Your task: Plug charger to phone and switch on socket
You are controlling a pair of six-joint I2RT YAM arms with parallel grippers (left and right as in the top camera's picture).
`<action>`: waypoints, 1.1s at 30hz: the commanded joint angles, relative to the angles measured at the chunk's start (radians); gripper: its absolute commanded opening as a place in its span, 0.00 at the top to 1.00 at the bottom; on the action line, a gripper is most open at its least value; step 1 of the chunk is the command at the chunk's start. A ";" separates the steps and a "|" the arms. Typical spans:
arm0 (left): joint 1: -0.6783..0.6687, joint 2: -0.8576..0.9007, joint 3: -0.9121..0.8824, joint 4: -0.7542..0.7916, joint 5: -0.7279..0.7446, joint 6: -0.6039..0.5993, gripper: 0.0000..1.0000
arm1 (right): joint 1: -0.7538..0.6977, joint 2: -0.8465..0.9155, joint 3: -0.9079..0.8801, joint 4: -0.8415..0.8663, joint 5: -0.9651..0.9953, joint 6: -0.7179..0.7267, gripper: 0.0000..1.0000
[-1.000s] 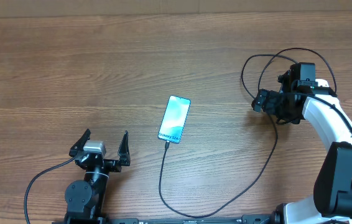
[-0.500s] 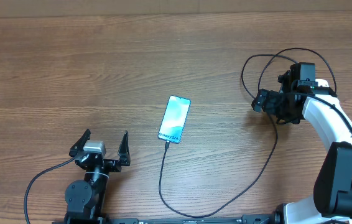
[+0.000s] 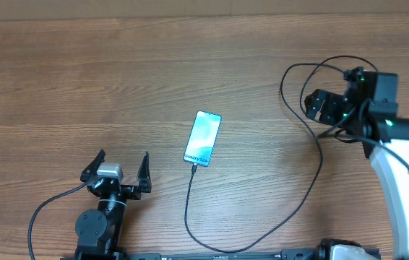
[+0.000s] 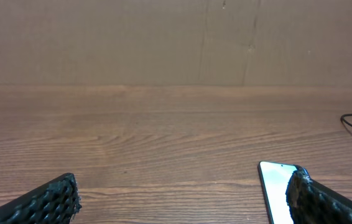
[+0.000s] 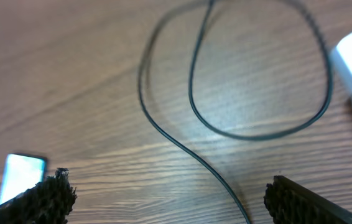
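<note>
I have my left gripper (image 3: 123, 157) parked low with its two fingers spread wide, pointing straight ahead. The left arm (image 3: 97, 224) is folded up directly behind it. My right gripper (image 3: 315, 108) is held aloft, jaws wide apart as well, with one dark finger at each lower corner of its wrist view. The right arm (image 3: 396, 155) bends back behind it, its white link trailing toward the base.
</note>
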 commanded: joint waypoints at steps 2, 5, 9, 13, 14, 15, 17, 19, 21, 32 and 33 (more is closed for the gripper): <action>0.006 -0.011 -0.003 -0.002 -0.010 0.012 0.00 | 0.002 -0.091 -0.002 0.003 -0.001 0.003 0.00; 0.006 -0.011 -0.003 -0.002 -0.010 0.012 0.00 | 0.002 -0.120 -0.002 0.003 -0.001 0.003 0.00; 0.006 -0.011 -0.003 -0.002 -0.010 0.012 0.00 | 0.002 -0.128 -0.002 0.003 0.003 0.002 0.00; 0.006 -0.011 -0.003 -0.002 -0.010 0.012 0.00 | 0.002 -0.128 -0.002 -0.003 0.051 0.002 0.00; 0.006 -0.011 -0.003 -0.002 -0.010 0.012 0.00 | 0.002 -0.128 -0.002 -0.014 0.052 0.002 0.00; 0.006 -0.011 -0.003 -0.002 -0.010 0.012 0.00 | 0.002 -0.127 -0.003 -0.037 0.052 0.002 0.00; 0.006 -0.011 -0.003 -0.002 -0.010 0.012 0.00 | 0.002 -0.127 -0.010 -0.077 0.052 0.002 0.00; 0.006 -0.011 -0.003 -0.002 -0.010 0.012 0.00 | 0.002 -0.127 -0.036 -0.090 0.053 -0.014 0.00; 0.005 -0.011 -0.003 -0.002 -0.010 0.012 0.00 | 0.002 -0.127 -0.090 -0.060 0.060 -0.057 0.00; 0.006 -0.011 -0.003 -0.002 -0.010 0.012 0.00 | 0.002 -0.127 -0.494 0.362 0.031 -0.105 0.00; 0.006 -0.011 -0.003 -0.002 -0.010 0.012 0.00 | 0.002 -0.127 -0.530 0.409 0.014 -0.105 0.00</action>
